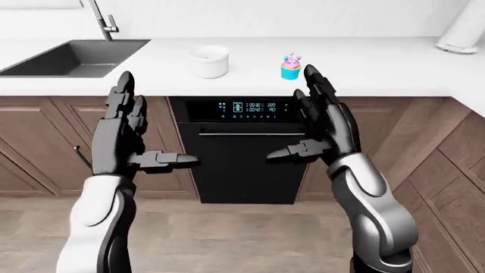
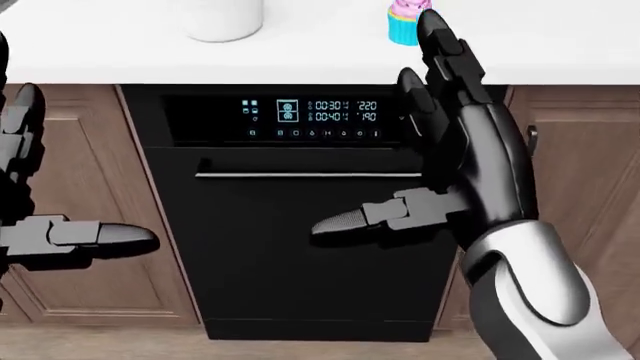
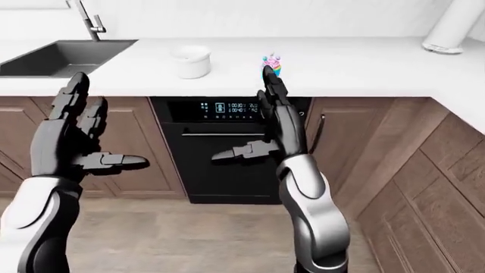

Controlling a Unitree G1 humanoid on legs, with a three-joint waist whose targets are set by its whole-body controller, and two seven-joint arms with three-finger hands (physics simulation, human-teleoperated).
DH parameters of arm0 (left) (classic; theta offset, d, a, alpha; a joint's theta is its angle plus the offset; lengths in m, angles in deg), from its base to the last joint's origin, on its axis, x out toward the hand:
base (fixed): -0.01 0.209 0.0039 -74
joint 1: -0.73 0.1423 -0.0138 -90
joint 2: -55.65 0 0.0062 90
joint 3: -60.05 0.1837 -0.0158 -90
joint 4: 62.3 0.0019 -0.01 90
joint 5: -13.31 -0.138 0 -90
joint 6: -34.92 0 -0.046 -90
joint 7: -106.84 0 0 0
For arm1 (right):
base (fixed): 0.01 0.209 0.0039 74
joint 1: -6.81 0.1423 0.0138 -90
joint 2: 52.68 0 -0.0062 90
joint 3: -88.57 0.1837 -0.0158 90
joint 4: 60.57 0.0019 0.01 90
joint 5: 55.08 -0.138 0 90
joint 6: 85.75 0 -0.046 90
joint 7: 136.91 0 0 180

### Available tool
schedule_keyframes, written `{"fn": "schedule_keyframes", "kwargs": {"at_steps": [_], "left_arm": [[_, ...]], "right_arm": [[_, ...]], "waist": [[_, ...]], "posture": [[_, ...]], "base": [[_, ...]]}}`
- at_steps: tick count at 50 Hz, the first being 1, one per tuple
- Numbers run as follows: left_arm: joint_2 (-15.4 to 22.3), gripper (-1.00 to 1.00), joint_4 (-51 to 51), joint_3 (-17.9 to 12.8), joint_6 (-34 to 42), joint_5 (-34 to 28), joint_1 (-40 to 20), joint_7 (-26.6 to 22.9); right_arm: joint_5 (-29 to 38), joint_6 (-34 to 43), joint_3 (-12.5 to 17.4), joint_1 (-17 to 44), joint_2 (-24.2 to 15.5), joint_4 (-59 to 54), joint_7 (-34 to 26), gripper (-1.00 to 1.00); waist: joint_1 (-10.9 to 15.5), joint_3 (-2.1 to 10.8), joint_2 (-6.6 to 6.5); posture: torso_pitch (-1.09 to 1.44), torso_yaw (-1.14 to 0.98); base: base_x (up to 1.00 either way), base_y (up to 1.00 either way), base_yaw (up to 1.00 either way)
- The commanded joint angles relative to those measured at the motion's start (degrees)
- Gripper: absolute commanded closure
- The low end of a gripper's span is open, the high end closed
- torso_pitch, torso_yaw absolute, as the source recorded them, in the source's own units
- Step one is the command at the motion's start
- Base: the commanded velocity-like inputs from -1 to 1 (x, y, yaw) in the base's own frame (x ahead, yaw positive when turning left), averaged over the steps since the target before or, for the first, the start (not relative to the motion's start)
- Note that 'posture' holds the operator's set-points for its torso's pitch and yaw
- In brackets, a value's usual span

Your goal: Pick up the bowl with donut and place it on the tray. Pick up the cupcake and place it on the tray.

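A white bowl [image 1: 208,61] stands on the white counter [image 1: 379,62], above the left part of the black appliance; what is inside it is hidden. A cupcake [image 1: 291,66] with a blue wrapper and pink frosting stands to its right near the counter's edge. Both hands are raised in front of the counter, short of it, palms facing each other. My left hand [image 1: 152,125] is open and empty, below and left of the bowl. My right hand [image 1: 299,119] is open and empty, with its fingertips just below and right of the cupcake. No tray is in view.
A black built-in appliance [image 1: 239,153] with a lit display sits under the counter between brown cabinets [image 1: 45,142]. A sink [image 1: 72,57] with a faucet [image 1: 102,20] is at the top left. A white roll [image 1: 464,28] stands at the top right. The counter turns toward me at the right.
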State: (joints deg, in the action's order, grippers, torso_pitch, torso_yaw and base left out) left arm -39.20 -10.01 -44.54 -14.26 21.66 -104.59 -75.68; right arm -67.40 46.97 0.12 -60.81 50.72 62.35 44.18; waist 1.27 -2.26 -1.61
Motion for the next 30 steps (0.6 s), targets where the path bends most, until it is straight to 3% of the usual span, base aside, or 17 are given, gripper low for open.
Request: {"fn": "schedule_keyframes", "kwargs": {"at_steps": [1, 3, 5, 6, 7, 8, 10, 15, 17, 18, 19, 20, 21, 23, 25, 26, 30], "left_arm": [[0.27, -1.0, -1.52, 0.17, -1.77, 0.35, -1.26, -0.15], [0.32, -1.0, -1.76, 0.17, -1.5, 0.43, -1.33, -0.09], [0.43, -1.0, -2.2, 0.13, -1.01, 0.5, -1.47, 0.0], [0.45, -1.0, -2.38, 0.1, -0.82, 0.53, -1.52, 0.05], [0.47, -1.0, -2.43, 0.09, -0.76, 0.54, -1.55, 0.08], [0.49, -1.0, -2.77, 0.03, -0.38, 0.64, -1.63, 0.16], [0.58, -1.0, -3.15, -0.02, -0.16, 0.71, -1.65, 0.11], [0.93, -1.0, -4.24, -0.56, 0.79, 1.22, -1.85, 0.13], [1.04, -1.0, -4.23, -0.62, 0.73, 1.26, -1.86, 0.08], [1.1, -1.0, -4.23, -0.66, 0.76, 1.28, -1.92, 0.05], [1.15, -1.0, -4.18, -0.7, 0.79, 1.32, -2.01, 0.04], [1.17, -1.0, -4.14, -0.74, 0.88, 1.38, -2.14, 0.08], [1.18, -1.0, -4.04, -0.67, 0.74, 1.35, -2.12, 0.06], [1.14, -1.0, -3.87, -0.64, 0.56, 1.33, -2.05, 0.06], [1.22, -1.0, -4.05, -0.84, 0.64, 1.47, -1.99, 0.01], [1.27, -1.0, -4.03, -0.98, 0.66, 1.55, -2.02, 0.02], [1.35, -1.0, -4.51, -1.22, 0.99, 1.88, -1.87, 0.18]], "right_arm": [[0.06, -1.34, 0.45, 1.24, -0.27, 1.79, 0.15, -1.0], [-0.1, -0.93, 0.55, 1.15, -0.24, 2.43, 0.22, -1.0], [-0.41, -0.45, 0.81, 0.99, -0.33, 3.34, 0.3, -1.0], [-0.6, -0.21, 0.91, 0.9, -0.39, 3.87, 0.36, -1.0], [-0.73, 0.13, 0.94, 0.97, -0.44, 4.32, 0.48, -1.0], [-0.86, 0.54, 0.91, 1.01, -0.5, 4.94, 0.59, -1.0], [-0.89, 0.84, 0.86, 1.07, -0.59, 5.27, 0.69, -1.0], [-0.94, 2.13, 0.95, 1.52, -0.86, 6.9, 0.81, -1.0], [-0.91, 2.25, 0.94, 1.63, -0.95, 7.13, 0.72, -1.0], [-0.9, 2.2, 1.02, 1.74, -0.97, 7.0, 0.7, -1.0], [-1.0, 2.34, 1.18, 1.91, -0.94, 6.99, 0.75, -1.0], [-1.05, 2.44, 1.25, 2.02, -0.95, 6.98, 0.82, -1.0], [-1.08, 2.74, 1.23, 2.14, -1.0, 7.19, 0.93, -1.0], [-1.08, 2.75, 1.24, 2.17, -1.06, 7.2, 0.98, -1.0], [-1.32, 2.83, 1.25, 1.94, -1.02, 7.97, 0.95, -1.0], [-1.56, 2.92, 1.38, 1.81, -1.01, 8.5, 0.97, -1.0], [-2.04, 3.55, 1.54, 1.59, -1.41, 10.09, 1.07, -1.0]], "waist": [[0.0, 0.49, -0.35], [0.38, 0.94, 1.08], [0.4, 1.81, 3.79], [0.09, 1.69, 3.68], [-0.35, 0.15, 3.91], [-0.07, -0.43, 4.86], [-0.88, 1.42, 4.26], [-1.36, 0.71, 1.42], [-1.45, 1.13, -0.65], [-1.56, 1.61, -2.27], [-1.66, 3.57, -4.2], [-1.15, 1.79, -2.25], [-1.21, 1.25, -3.0], [-0.78, 1.92, -2.47], [-0.79, 1.6, -1.73], [-0.69, 0.44, -0.97], [-0.11, 0.23, 0.91]], "posture": [[0.0, 0.0], [0.0, 0.0], [0.0, 0.0], [0.0, 0.0], [0.0, 0.0], [0.0, 0.0], [0.0, 0.0], [0.0, 0.0], [0.0, 0.0], [0.0, 0.0], [0.0, 0.0], [0.0, 0.0], [0.0, 0.0], [0.0, 0.0], [0.0, 0.0], [0.0, 0.0], [0.0, 0.0]], "base": [[0.49, 0.0, 0.0], [0.49, 0.0, 0.0], [0.5, 0.0, 0.0], [0.41, 0.0, 0.0], [0.3, 0.0, 0.0], [0.15, 0.0, 0.0], [0.09, 0.0, 0.0], [0.09, 0.0, 0.0], [0.09, 0.0, 0.0], [0.1, 0.0, 0.0], [0.08, 0.0, 0.0], [0.08, 0.0, 0.0], [0.09, 0.0, 0.0], [0.14, 0.0, 0.0], [0.16, 0.0, 0.0], [0.03, 0.0, 0.0], [0.0, 0.0, 0.0]]}}
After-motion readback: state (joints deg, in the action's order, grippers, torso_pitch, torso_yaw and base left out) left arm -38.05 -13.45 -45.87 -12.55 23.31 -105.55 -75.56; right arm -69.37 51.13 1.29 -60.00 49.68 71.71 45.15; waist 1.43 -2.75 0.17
